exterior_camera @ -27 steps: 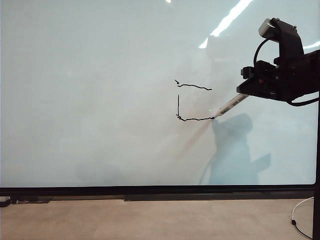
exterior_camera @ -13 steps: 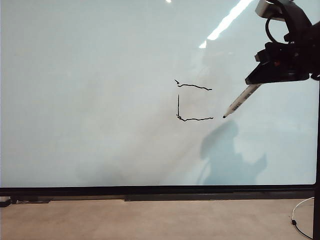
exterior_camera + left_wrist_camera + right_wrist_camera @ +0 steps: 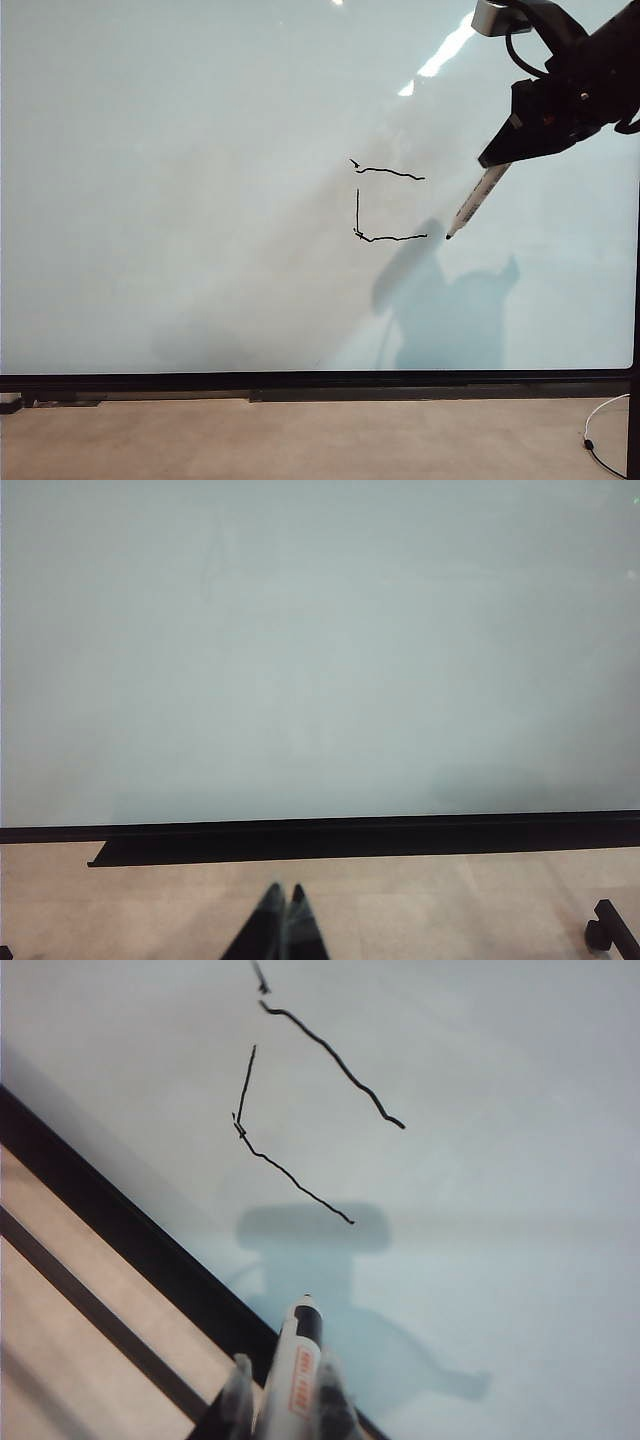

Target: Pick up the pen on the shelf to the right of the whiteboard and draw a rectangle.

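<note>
The whiteboard [image 3: 200, 200] fills the exterior view. On it stands a three-sided black outline of the rectangle [image 3: 358, 210], with top, left and bottom strokes and the right side open; the right wrist view shows it too [image 3: 290, 1170]. My right gripper [image 3: 497, 160] hangs at the upper right, shut on the white pen [image 3: 478, 200], which slants down-left. The pen's black tip sits just right of the bottom stroke's end, and contact with the board is unclear. The pen [image 3: 296, 1370] shows between the right fingers [image 3: 238, 1390]. My left gripper [image 3: 284, 892] is shut, empty, low before the board. The shelf is out of view.
A black frame [image 3: 320, 382] and a dark ledge [image 3: 420, 395] run under the board, above a tan surface [image 3: 300, 440]. A white cable [image 3: 600, 440] lies at the lower right. The board's black right edge [image 3: 635, 300] stands near the right arm.
The right gripper rose and tipped steeper. The pen tip left the end of the bottom stroke and now sits slightly to its right. The left gripper stayed shut and still.
</note>
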